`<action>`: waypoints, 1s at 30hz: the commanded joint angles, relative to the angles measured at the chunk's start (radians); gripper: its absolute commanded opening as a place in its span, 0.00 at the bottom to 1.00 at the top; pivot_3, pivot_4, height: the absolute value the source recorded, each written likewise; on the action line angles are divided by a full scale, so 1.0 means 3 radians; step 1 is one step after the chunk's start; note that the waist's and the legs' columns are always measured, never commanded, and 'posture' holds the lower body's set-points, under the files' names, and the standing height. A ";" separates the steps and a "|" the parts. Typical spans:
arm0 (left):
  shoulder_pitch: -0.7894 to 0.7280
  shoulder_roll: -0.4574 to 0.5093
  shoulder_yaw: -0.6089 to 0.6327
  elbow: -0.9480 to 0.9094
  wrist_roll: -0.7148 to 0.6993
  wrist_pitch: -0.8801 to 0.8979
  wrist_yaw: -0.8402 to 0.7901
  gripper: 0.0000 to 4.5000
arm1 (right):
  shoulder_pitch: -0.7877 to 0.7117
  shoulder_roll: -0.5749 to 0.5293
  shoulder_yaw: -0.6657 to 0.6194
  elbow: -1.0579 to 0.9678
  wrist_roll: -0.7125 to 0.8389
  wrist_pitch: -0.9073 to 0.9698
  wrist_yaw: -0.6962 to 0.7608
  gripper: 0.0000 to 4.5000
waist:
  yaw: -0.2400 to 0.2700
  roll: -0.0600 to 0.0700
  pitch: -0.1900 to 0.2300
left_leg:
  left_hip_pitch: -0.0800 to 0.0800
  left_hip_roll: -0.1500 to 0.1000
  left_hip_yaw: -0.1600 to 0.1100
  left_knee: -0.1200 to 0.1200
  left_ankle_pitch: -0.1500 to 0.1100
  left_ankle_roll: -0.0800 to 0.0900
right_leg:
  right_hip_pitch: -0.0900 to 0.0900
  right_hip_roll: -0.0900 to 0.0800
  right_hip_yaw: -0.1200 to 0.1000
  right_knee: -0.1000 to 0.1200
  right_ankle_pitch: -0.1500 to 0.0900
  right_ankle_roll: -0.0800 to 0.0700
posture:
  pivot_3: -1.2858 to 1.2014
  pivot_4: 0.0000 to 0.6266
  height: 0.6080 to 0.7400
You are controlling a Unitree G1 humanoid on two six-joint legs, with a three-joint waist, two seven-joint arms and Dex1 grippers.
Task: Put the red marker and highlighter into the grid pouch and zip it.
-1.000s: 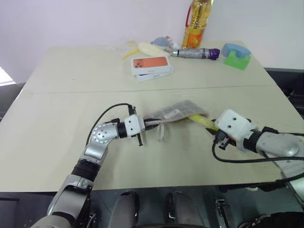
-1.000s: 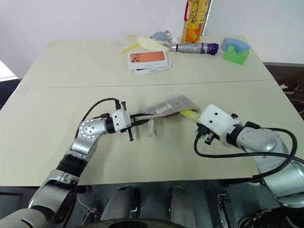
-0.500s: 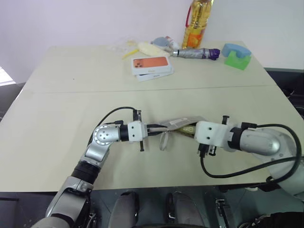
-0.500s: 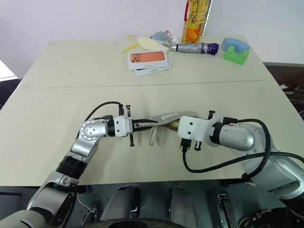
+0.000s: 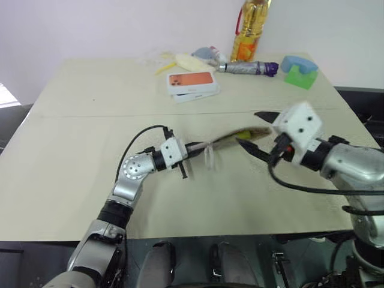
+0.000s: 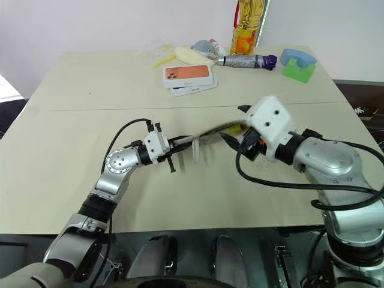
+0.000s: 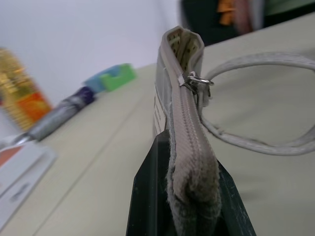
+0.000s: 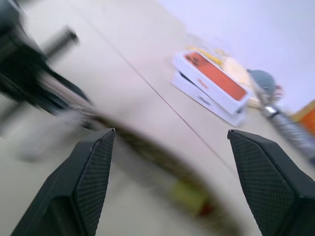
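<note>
While left end effector [image 5: 187, 149] pinches grid pouch [image 5: 231, 139] aloft, right end effector [image 5: 255, 131] spread wide beside it

1. the table [image 5: 90, 156] spans most of the head views, and its far edge runs across the upper part of the frame.
2. the grid pouch [image 5: 231, 139] hangs at frame centre, above the table surface, between the left gripper [image 5: 191, 147] on its left and the right gripper [image 5: 259, 133] on its right.
3. the pouch's strap [image 5: 209, 157] dangles below its left end.
4. the phone box [image 5: 192, 82] lies in the upper centre, behind the pouch.
5. the bottle [image 5: 247, 33] stands at the top edge, right of centre.
6. the umbrella [image 5: 249, 67] lies just in front of the bottle.
7. the tape dispenser [image 5: 299, 71] sits in the upper right, right of the umbrella.
</note>
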 commanded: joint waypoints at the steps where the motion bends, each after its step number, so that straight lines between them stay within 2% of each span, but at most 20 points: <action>1: -0.0032 -0.0066 0.0037 0.0032 0.0076 -0.0001 0.0220 0.00 | 0.0121 0.0254 -0.0114 -0.0190 0.0372 0.0265 -0.0186 0.84 | -0.0006 0.0001 -0.0001 | 0.0000 0.0000 0.0000 0.0000 0.0000 0.0000 | 0.0000 0.0000 0.0000 0.0001 0.0000 0.0000 | 0.52 0.24 1.00; 5: -0.0021 -0.0083 0.0016 0.0049 0.0155 -0.0054 0.0317 0.00 | 0.0210 0.0712 0.0235 -0.0135 0.0397 0.0416 -0.0667 0.84 | -0.0016 0.0002 -0.0001 | 0.0001 0.0000 0.0000 -0.0001 0.0000 0.0000 | -0.0001 0.0001 0.0000 0.0003 0.0000 0.0000 | 0.52 0.24 1.00; 9: -0.0032 -0.0079 0.0019 0.0075 0.0209 -0.0087 0.0391 0.00 | 0.0061 0.1210 0.0609 0.0207 0.0160 0.0347 -0.1217 0.84 | -0.0018 0.0003 -0.0002 | 0.0002 0.0000 0.0000 -0.0001 0.0000 0.0000 | -0.0002 0.0002 0.0001 0.0004 0.0000 0.0000 | 0.52 0.24 1.00; 11: -0.0037 -0.0076 0.0018 0.0089 0.0216 -0.0095 0.0404 0.00 | 0.0006 0.1330 0.0716 0.0314 0.0103 0.0303 -0.1352 0.84 | -0.0013 0.0003 -0.0002 | 0.0002 0.0000 0.0000 -0.0001 0.0000 0.0000 | -0.0003 0.0002 0.0001 0.0005 0.0000 0.0000 | 0.52 0.24 1.00; 14: -0.0036 -0.0074 0.0016 0.0092 0.0219 -0.0104 0.0418 0.00 | -0.0016 0.1424 0.0761 0.0397 0.0079 0.0265 -0.1472 0.65 | -0.0010 0.0003 -0.0002 | 0.0000 -0.0001 0.0000 -0.0001 0.0000 0.0000 | -0.0003 0.0000 0.0001 0.0003 0.0000 0.0000 | 0.52 0.24 1.00; 20: -0.0021 -0.0059 0.0014 0.0083 0.0240 -0.0118 0.0434 0.00 | -0.0018 0.1350 0.0721 0.0447 0.0079 0.0210 -0.1513 0.01 | -0.0017 0.0003 -0.0002 | 0.0000 -0.0001 0.0000 -0.0002 0.0000 0.0000 | -0.0003 0.0001 0.0001 0.0003 0.0000 0.0000 | 0.52 0.24 1.00; 24: -0.0004 -0.0039 -0.0001 0.0084 0.0227 -0.0129 0.0384 0.00 | -0.0021 0.1115 0.0565 0.0415 0.0063 0.0168 -0.1458 0.01 | -0.0012 0.0003 -0.0002 | 0.0000 -0.0001 0.0001 -0.0002 0.0000 0.0000 | -0.0003 0.0000 0.0001 0.0002 0.0000 0.0000 | 0.52 0.24 1.00; 28: 0.0089 0.0037 -0.0071 0.0031 0.0158 -0.0110 0.0157 0.00 | -0.0021 0.0484 0.0102 0.0511 -0.0087 0.0110 -0.1384 0.01 | -0.0012 0.0003 -0.0002 | -0.0001 -0.0002 0.0001 -0.0002 0.0000 0.0000 | -0.0003 0.0000 0.0001 0.0001 0.0000 0.0000 | 0.52 0.24 1.00; 30: 0.0121 0.0068 -0.0087 0.0010 0.0133 -0.0092 0.0091 0.00 | -0.0017 0.0284 -0.0056 0.0599 -0.0107 0.0071 -0.1364 0.01 | -0.0016 0.0003 -0.0002 | 0.0000 -0.0002 0.0002 -0.0003 0.0000 0.0000 | -0.0003 0.0000 0.0002 0.0001 0.0000 0.0000 | 0.52 0.24 1.00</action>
